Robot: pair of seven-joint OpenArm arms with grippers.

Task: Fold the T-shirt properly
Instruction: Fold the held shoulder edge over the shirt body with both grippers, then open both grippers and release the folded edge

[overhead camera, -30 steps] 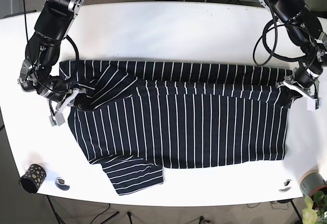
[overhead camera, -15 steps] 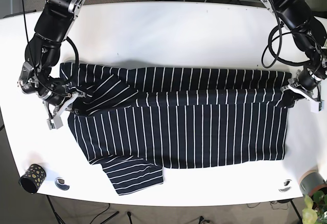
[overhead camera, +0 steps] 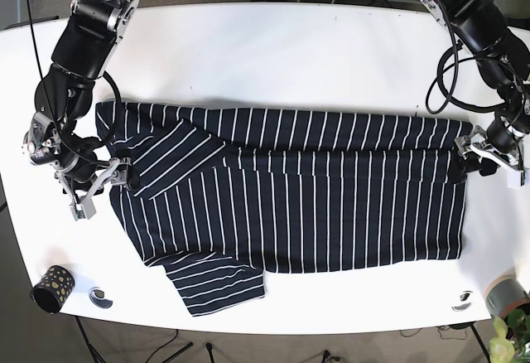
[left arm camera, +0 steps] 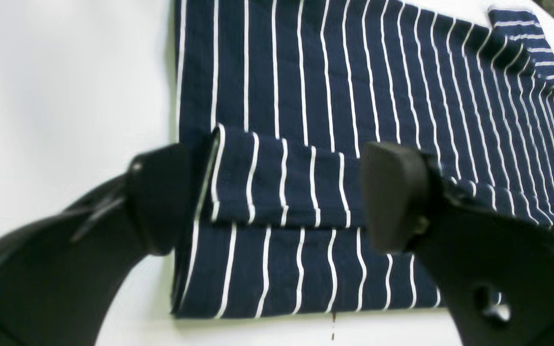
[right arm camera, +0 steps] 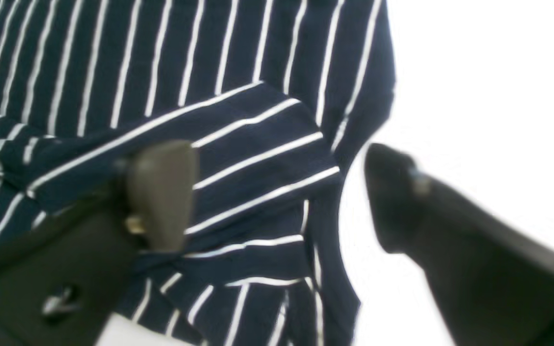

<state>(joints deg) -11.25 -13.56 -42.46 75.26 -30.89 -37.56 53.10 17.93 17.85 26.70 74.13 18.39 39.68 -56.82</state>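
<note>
Left wrist view: the left end effector [left arm camera: 277, 197] stands wide, its two dark fingers [left arm camera: 161, 197] apart with a folded band of the shirt [left arm camera: 306, 96] lying between them. One finger sits at the shirt's edge over the white desk [left arm camera: 65, 96]; the other hangs over the striped cloth. Nothing is pinched.

Right wrist view: the right end effector [right arm camera: 277, 197] is also wide. One finger [right arm camera: 161, 192] is over the shirt [right arm camera: 185, 57], by a folded sleeve with slanted stripes; the other is over the bare desk [right arm camera: 488, 96], just off the cloth's edge.

Base view: the navy, white-striped shirt [overhead camera: 315, 205] lies spread across the middle of the desk [overhead camera: 290, 48], its top edge folded down in a long band. The left end effector [overhead camera: 489, 157] is at the shirt's right edge, the right end effector [overhead camera: 93, 187] at its left edge beside the folded-in sleeve. A second sleeve sticks out at the lower left. A small dotted cup [overhead camera: 53, 287] stands near the desk's lower-left corner.
</note>
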